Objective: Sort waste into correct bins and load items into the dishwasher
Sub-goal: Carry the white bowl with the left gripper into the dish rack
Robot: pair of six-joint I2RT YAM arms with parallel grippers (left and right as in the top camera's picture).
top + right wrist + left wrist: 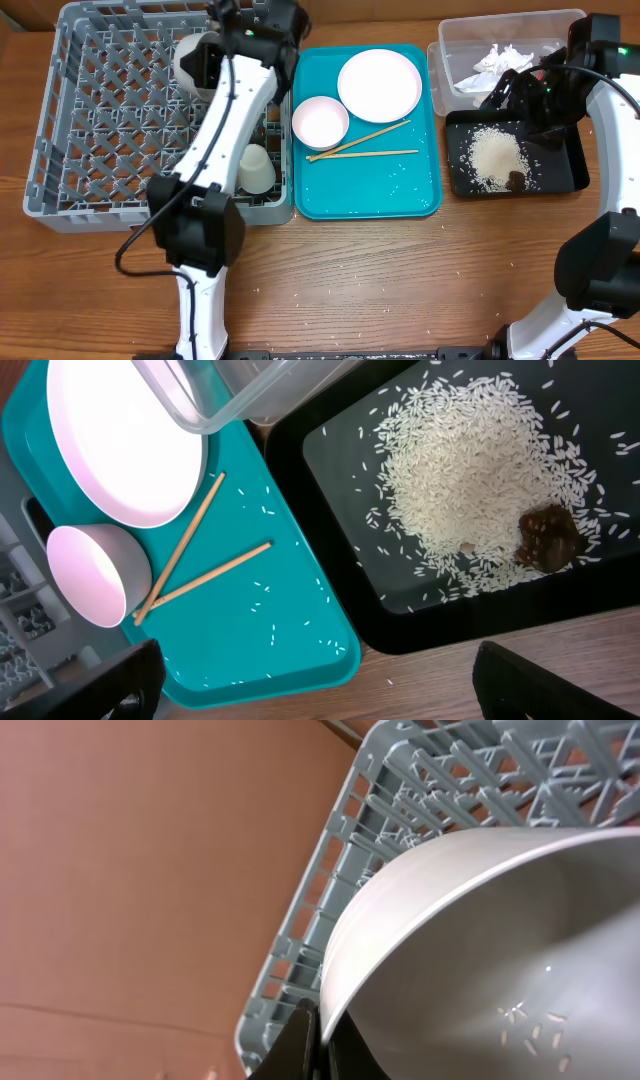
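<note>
Waste looks mostly dealt with: the crumpled napkin [505, 58] lies in the clear tub [455, 45], and the rice [494, 155] sits heaped in the black tray [570, 180] with the brown lump [515, 181] at the heap's edge. I cannot pick out the red wrapper with any certainty. A scatter of stray grains [255, 588] lies across the teal tray [400, 200], with a few more on the desk [400, 280], so in my judgement the sorting is not quite finished.

Loading is partway. The small cup [255, 168] sits in the grey rack [60, 120], near the side that faces the teal tray. The left gripper [318, 1045] has its jaws closed on the rim of a bowl [470, 940], held tilted over the far part of the rack with a few rice grains clinging inside. Whether the bowl touches the pegs I cannot tell. On the teal tray, not yet loaded, are the plate [380, 85], the second bowl [320, 122] just beside it, and the chopsticks [365, 148], which meet at one end near that bowl.

The right gripper [325, 690] hangs over the bins, jaws spread wide and holding nothing. Its wrist view looks down on the black tray and the teal tray's edge.
</note>
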